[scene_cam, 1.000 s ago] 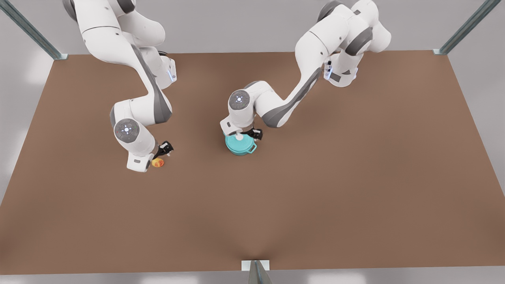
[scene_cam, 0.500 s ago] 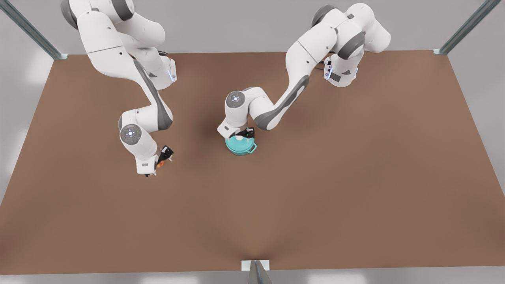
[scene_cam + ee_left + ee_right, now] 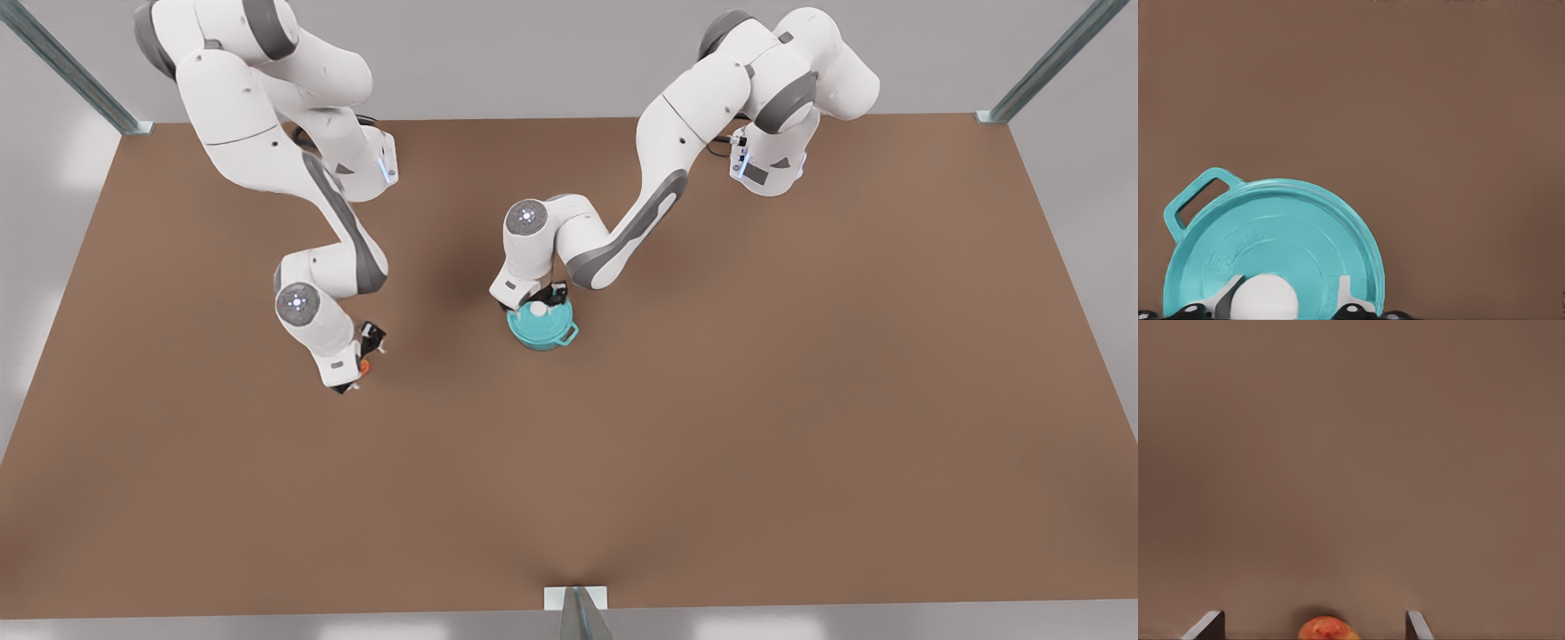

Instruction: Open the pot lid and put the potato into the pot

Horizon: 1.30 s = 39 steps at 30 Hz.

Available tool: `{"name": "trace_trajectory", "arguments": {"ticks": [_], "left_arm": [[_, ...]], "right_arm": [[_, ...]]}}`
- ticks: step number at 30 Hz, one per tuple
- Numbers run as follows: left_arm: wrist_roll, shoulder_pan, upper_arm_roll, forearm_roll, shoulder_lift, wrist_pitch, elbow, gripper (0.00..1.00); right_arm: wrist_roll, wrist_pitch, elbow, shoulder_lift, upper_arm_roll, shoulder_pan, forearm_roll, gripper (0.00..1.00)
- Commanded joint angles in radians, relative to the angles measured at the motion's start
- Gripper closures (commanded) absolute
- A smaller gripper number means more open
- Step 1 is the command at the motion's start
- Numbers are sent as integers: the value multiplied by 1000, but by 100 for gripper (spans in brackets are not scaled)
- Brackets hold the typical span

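Left end effector (image 3: 540, 307) is down on the pot lid (image 3: 534, 316), mid-surface in the front view. In the left wrist view its fingers (image 3: 1350, 293) sit spread either side of the white knob (image 3: 1265, 298), a gap showing only on the right side, so open around it, no grip. Lid (image 3: 1275, 250) sits flat on the pot (image 3: 542, 332); one loop handle (image 3: 1197, 200) sticks out past the lid rim.

Right end effector (image 3: 356, 375) is on the front view's left, well apart from the pot. The potato (image 3: 363, 365) shows as an orange-red spot at its tip. In the right wrist view the potato (image 3: 1327, 629) sits between the two fingertips (image 3: 1206, 627), clear gap on each side: open, straddling, not clamping. Can't tell if the potato rests on the surface or is lifted.

Brown surface (image 3: 711, 400) carries both arms' bases at its far edge.
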Motion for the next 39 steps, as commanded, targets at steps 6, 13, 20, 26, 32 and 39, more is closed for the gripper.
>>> {"name": "trace_trajectory", "arguments": {"ticks": [6,13,20,26,32,39], "left_arm": [[-152,5,5,5,-15,-9,17,54],[423,356,65,-12,26,-148,142,54],[489,396,65,-12,134,-19,155,0],[1332,830,68,-293,-498,-689,39,0],[1315,844,107,-311,-515,-549,-20,0],[1319,853,109,-311,-511,-549,-15,0]], "right_arm": [[-218,67,2,46,0,-34,-1,0],[-218,82,2,68,0,-47,-2,0],[-253,82,-7,66,-1,-67,-4,0],[-274,81,-23,70,0,-83,-4,0],[-273,81,-56,70,-1,-84,-4,0],[-276,69,-58,59,-3,-90,-4,4]]}}
